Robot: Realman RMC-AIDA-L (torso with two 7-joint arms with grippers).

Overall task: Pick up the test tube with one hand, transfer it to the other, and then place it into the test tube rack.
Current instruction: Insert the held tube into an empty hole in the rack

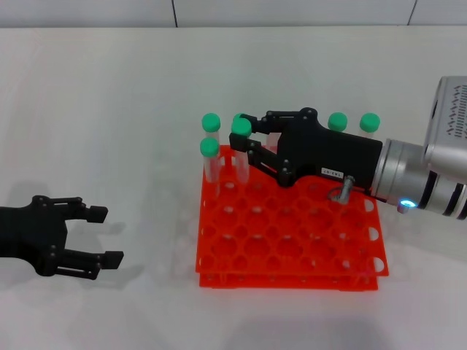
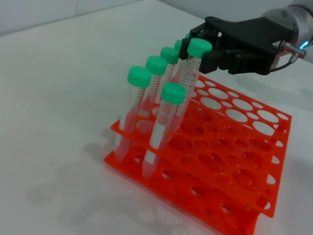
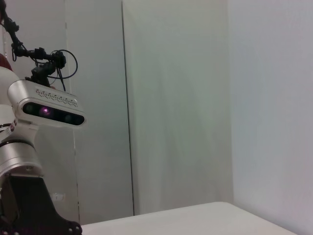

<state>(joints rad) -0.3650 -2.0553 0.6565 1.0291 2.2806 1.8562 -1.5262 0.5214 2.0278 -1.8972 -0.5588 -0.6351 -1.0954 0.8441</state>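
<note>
Right gripper (image 1: 244, 149), the one with the white sticker, is reaching in over the test tube rack (image 1: 292, 240) from the robot's right; its fingers are closed around the test tube (image 2: 188, 78) just under the green cap, so it's got hold of it; the tube's long axis runs mostly upright with a bit of a lean, cap up, lower end down among the holes near the rack's far left corner; can't tell if the tip is fully seated yet. So the tube sits right between the fingers, pointing down toward the rack, and I'd guess what's left is lowering along that axis and letting go. Other green-capped tubes (image 2: 142, 105) stand just beside it, so there's some risk of bumping them. Left gripper (image 1: 98, 235) hangs well apart above the table (image 1: 109, 109) to the rack's left, fingers spread, holding nothing.
</note>
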